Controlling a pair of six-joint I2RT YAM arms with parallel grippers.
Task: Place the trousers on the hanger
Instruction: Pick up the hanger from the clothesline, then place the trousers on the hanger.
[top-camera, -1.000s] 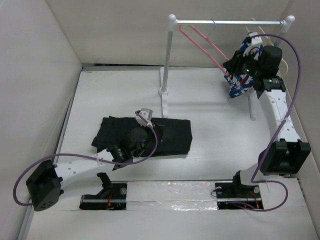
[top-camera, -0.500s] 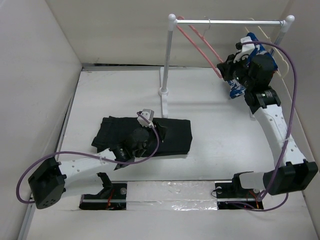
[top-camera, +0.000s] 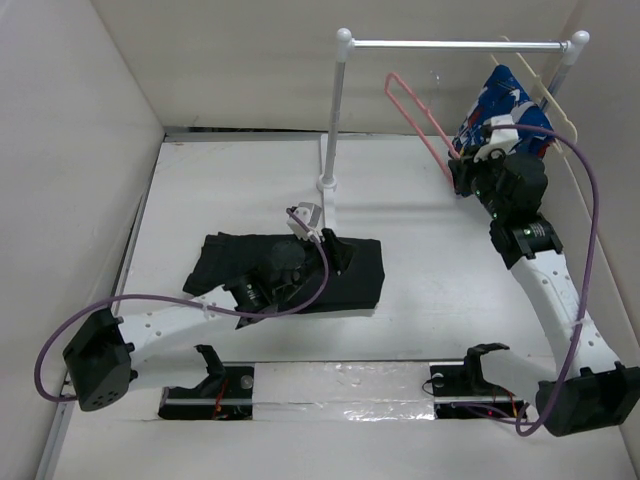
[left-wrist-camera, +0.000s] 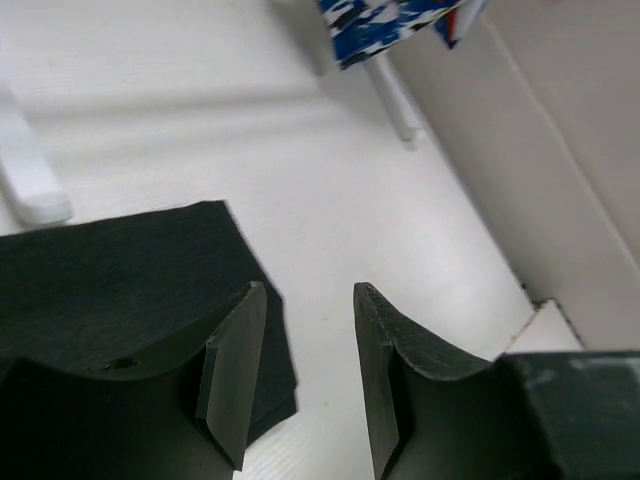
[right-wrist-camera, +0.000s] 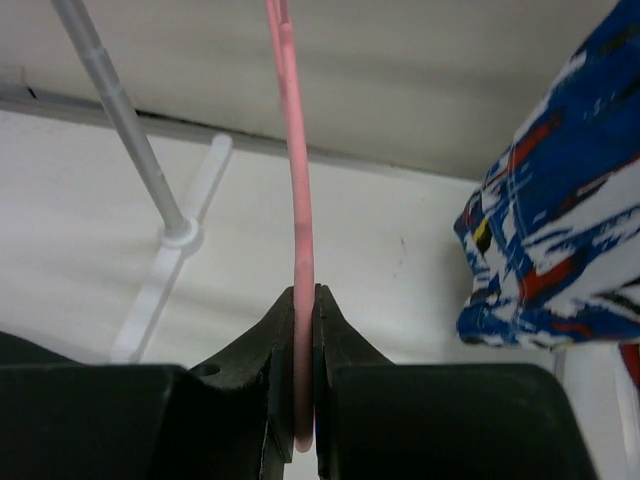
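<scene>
Trousers (top-camera: 362, 272) lie lengthwise left-right; hanger (right-wrist-camera: 298, 200), in right pincer (right-wrist-camera: 304, 300), seemingly slants up-left.

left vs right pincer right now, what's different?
The left pincer is open and empty; the right pincer is shut on the pink hanger. The left one hovers well above the edge of the black trousers on the table; the right one is raised near the rail, beside the patterned garment. Both have black fingers.
</scene>
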